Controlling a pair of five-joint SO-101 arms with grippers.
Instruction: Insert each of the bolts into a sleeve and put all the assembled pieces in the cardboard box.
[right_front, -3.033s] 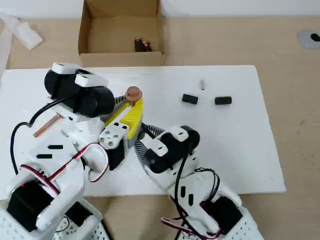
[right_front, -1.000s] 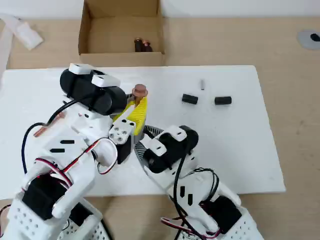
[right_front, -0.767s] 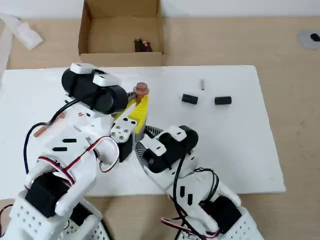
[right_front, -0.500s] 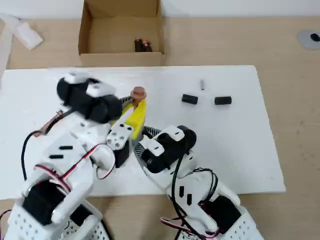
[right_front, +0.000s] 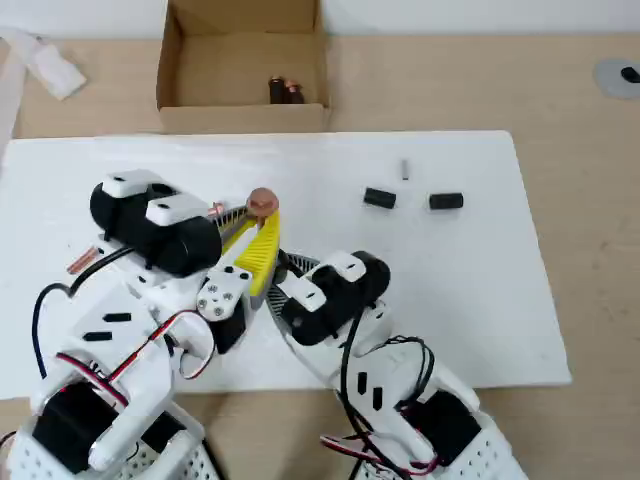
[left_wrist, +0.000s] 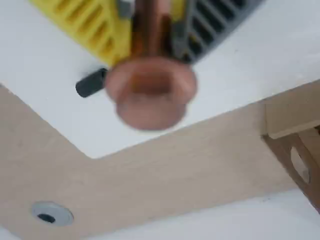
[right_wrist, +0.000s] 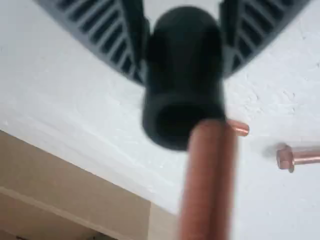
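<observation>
Left tool is closed on a copper bolt, pinching its shank between the yellow and grey fingers with the head sticking out past the tips. The right tool is closed across a black sleeve, whose open mouth is left free. Both pieces hang above the white mat on the table, close to the arms' bases, and a copper shank crosses just in front of the sleeve's mouth (whether it has entered I cannot tell). Bolt and sleeve look small, light and rigid, so neither should bend or crush, but their smooth round surfaces could twist or slide under a sideways push. Gripping across the sleeve's middle, and on the bolt's shank near the head, seems best, leaving the mating ends bare.
</observation>
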